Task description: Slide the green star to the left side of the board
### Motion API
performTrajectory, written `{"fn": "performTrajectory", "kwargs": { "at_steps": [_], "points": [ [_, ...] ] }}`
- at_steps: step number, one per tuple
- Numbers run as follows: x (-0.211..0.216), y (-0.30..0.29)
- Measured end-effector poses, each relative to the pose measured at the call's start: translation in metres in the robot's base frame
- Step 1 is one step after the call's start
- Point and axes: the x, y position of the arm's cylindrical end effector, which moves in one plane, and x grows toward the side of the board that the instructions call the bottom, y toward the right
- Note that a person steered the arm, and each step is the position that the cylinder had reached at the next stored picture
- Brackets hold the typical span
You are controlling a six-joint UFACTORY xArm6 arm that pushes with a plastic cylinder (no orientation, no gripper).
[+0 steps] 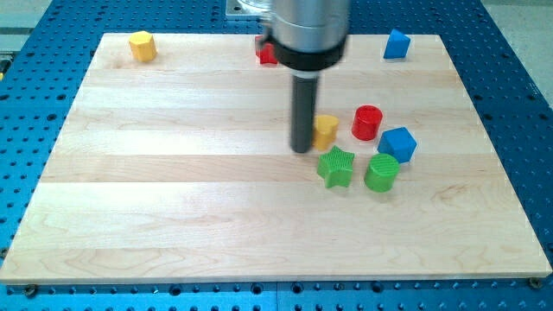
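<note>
The green star [335, 167] lies right of the board's middle. My tip [301, 149] rests on the wooden board [173, 190] just up and left of the star, a small gap apart. A yellow block [327, 130] sits right beside the rod, partly hidden by it. A green cylinder [381, 173] lies just right of the star.
A red cylinder [367, 123] and a blue block [398, 144] sit right of the yellow block. A yellow block [143, 46] lies at the top left, a blue block [396, 44] at the top right, a red block [266, 53] at the top edge, partly hidden by the arm.
</note>
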Motion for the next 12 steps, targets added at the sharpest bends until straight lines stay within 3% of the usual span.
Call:
{"fn": "performTrajectory", "kwargs": {
  "at_steps": [1,4,5,6,7,9,10,11,12],
  "points": [
    [0.008,0.058],
    [0.082,0.044],
    [0.053,0.011],
    [0.047,0.044],
    [0.025,0.031],
    [-0.028,-0.073],
    [-0.035,-0.102],
    [-0.068,-0.072],
    [-0.079,-0.125]
  ]
}}
